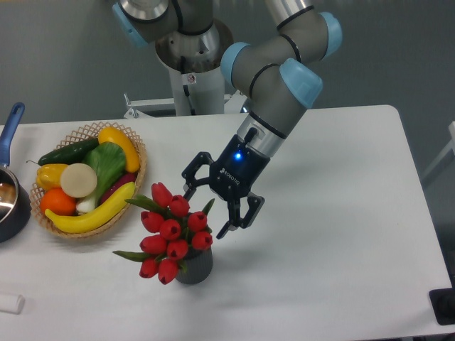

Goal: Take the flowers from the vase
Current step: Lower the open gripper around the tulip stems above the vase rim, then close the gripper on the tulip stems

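The gripper (206, 212) hangs with its jaws spread wide and nothing between them, just beside the upper right of the tulips (170, 231). The bunch stands in the ribbed grey vase (195, 266) near the front of the white table (334, 234). A wicker basket (135, 186) of produce sits to the left, a blue-handled pot (11, 206) at the edge. A grey floor (398, 50) lies behind.

I read this as a robotics lab. My arm's pedestal (190, 78) stands behind a plain white table (341, 213), with a bare grey floor (57, 57) beyond.
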Available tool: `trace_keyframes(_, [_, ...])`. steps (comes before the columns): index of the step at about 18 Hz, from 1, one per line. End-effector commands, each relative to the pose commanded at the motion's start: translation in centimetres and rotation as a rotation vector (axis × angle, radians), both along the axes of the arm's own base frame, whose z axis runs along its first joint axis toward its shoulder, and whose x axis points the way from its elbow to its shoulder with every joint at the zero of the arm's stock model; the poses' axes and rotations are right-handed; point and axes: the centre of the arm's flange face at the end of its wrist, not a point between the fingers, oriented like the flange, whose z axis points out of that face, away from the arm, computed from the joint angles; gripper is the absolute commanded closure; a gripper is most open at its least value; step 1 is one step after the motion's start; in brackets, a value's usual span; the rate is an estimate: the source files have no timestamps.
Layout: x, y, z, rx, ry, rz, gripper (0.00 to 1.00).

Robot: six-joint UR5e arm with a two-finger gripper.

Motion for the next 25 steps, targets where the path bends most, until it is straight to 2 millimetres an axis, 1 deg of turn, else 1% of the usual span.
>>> trace_keyframes(3, [0.8, 0.6, -0.4, -0.006, -0.007, -0.016, 0.00])
trace_keyframes(5, [0.9, 1.0, -0.3, -0.004, -0.004, -0.022, 0.00])
trace_keyframes(9, [1.2, 1.5, -0.8, -0.008, -0.013, -0.033, 0.00])
trace_keyframes(13, [1.1, 1.6, -0.8, -0.007, -0.012, -0.031, 0.00])
trace_keyframes(14, [1.0, 1.6, -0.6, -0.007, -0.012, -0.030, 0.02])
trace_keyframes(16, [0.9, 1.7, -0.6, -0.006, -0.012, -0.028, 0.10])
trace_keyframes(19, [0.9, 1.7, -0.5, -0.008, -0.018, -0.024, 0.29])
trace_keyframes(23, [0.9, 1.7, -0.5, -0.009, -0.019, -0.023, 0.45])
trace_keyframes(25, [0.9, 1.7, -0.5, -0.009, -0.020, -0.022, 0.50])
